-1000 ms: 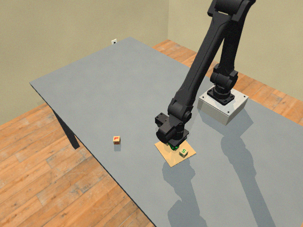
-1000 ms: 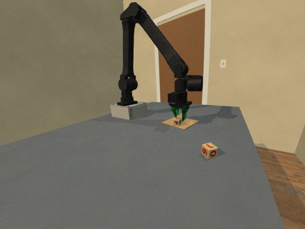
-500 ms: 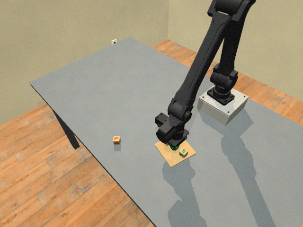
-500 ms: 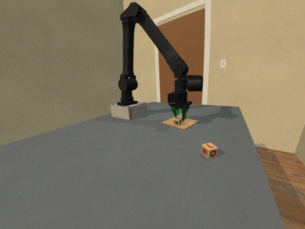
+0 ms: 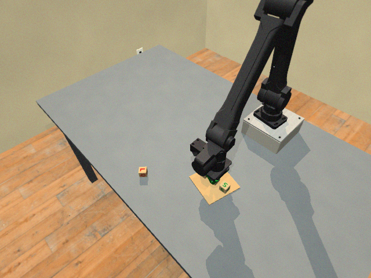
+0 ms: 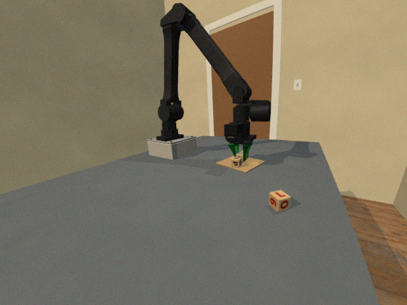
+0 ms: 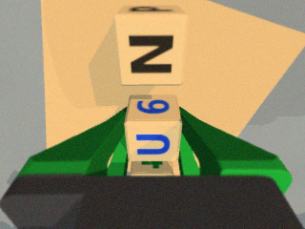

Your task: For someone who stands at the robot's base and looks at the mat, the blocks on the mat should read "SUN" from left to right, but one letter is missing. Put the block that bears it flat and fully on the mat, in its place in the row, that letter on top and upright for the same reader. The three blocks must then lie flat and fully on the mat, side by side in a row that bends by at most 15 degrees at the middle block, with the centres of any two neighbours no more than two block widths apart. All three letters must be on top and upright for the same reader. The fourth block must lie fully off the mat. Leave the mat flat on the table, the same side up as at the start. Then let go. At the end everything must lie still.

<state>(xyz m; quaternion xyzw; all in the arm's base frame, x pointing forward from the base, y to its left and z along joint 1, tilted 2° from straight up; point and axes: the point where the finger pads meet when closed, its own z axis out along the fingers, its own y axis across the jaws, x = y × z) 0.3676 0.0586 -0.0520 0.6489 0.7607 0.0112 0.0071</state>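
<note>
My gripper is shut on the block with a blue U on top, held between the green fingers. It is down low at the tan mat; I cannot tell whether the block touches it. The block with a black N lies flat on the mat just beyond it, in line with it. The block with a green S lies on the mat on the other side of the gripper. In the exterior view the gripper stands over the mat, behind the N block.
A block with a red L on top lies on the grey table, well off the mat; it also shows in the exterior view. The robot's base stands behind the mat. The table's edge runs well away from the mat's far side.
</note>
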